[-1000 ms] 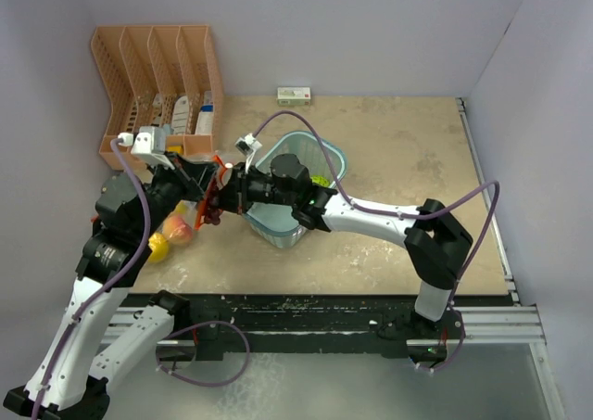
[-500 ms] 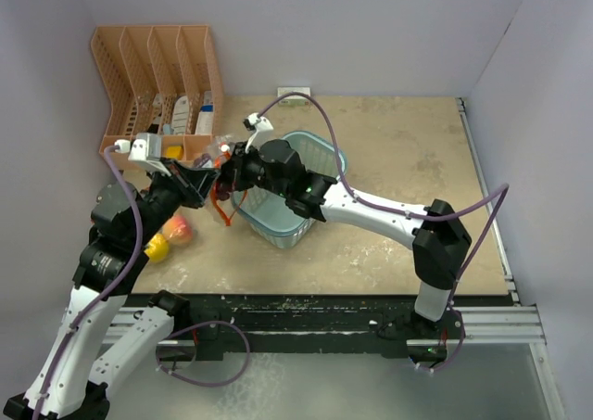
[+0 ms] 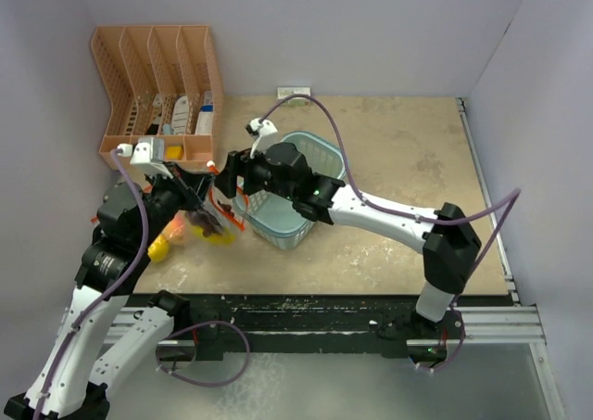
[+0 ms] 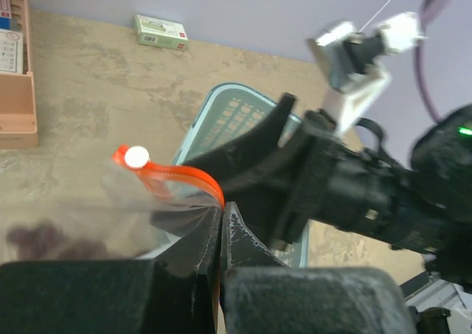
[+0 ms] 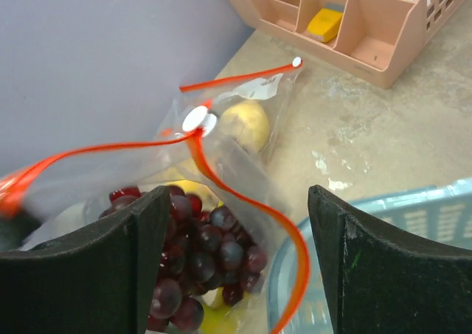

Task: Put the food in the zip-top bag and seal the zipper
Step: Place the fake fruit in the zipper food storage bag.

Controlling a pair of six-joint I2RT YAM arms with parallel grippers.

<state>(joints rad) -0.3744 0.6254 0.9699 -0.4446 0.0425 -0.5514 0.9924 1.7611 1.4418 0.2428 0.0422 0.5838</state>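
The zip-top bag (image 3: 209, 223) hangs from my left gripper (image 3: 204, 207), which is shut on its zipper (image 4: 179, 175), the orange-red strip running out from between the closed fingers (image 4: 240, 239). The bag's mouth gapes open. Inside lie a dark red grape bunch (image 5: 198, 259) and something yellow (image 3: 221, 237). My right gripper (image 5: 237, 195) stands open just above the mouth, holding nothing, its fingers either side of the grapes. A pale yellow fruit (image 5: 244, 123) shows through the clear plastic; whether it is inside or behind I cannot tell. A yellow fruit (image 3: 157, 248) and a peach-like fruit (image 3: 176, 229) lie on the table by the bag.
A light blue mesh basket (image 3: 320, 158) stands right of the bag, under my right arm. An orange desk organizer (image 3: 157, 77) fills the back left corner. A small white-green box (image 3: 294, 94) lies against the back wall.
My right gripper has opened and now sits over the bag's mouth, with the grape bunch lying in the bag. The bag has sagged lower and to the left from my left gripper.
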